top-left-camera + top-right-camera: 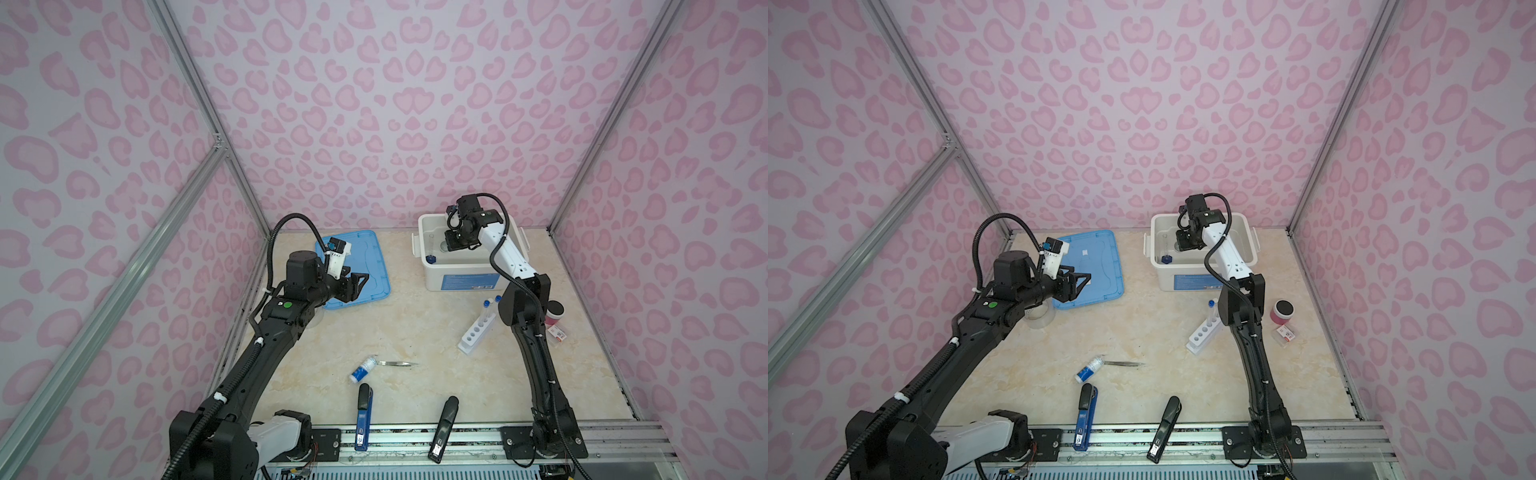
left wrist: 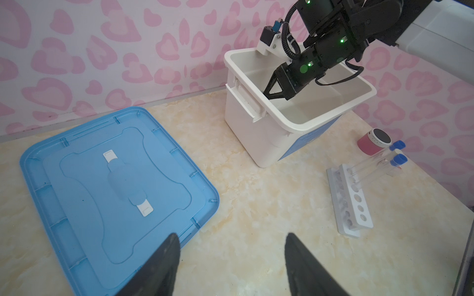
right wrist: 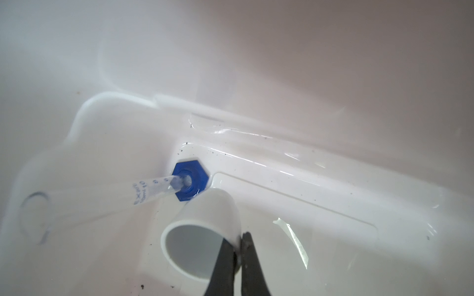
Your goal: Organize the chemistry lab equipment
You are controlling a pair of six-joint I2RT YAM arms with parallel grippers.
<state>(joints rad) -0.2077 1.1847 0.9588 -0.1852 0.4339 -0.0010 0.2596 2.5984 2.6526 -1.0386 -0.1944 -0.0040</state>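
My right gripper (image 3: 237, 239) reaches down into the white bin (image 1: 469, 274) and is shut on the rim of the tiny white cup (image 3: 205, 223), which is tipped with its mouth toward the camera. Beside the cup stands the blue-based clear cylinder (image 3: 189, 182), also visible in a top view (image 1: 431, 251). The white holed rack (image 1: 477, 332) sits in front of the bin and holds blue-capped test tubes (image 2: 372, 164). The white-and-blue bottle (image 1: 363, 369) lies mid-table, touching the metal tweezers (image 1: 397, 364). My left gripper (image 2: 231, 235) hovers open and empty by the blue lid's edge.
The blue lid (image 1: 365, 257) lies flat at the back left. A blue stapler-like tool (image 1: 363, 417) and a black one (image 1: 444, 428) lie at the front edge. A pink jar with a black top (image 1: 555, 313) and a small box (image 1: 557, 332) sit right of the rack. A clear tape roll (image 1: 1040, 318) lies under the left arm.
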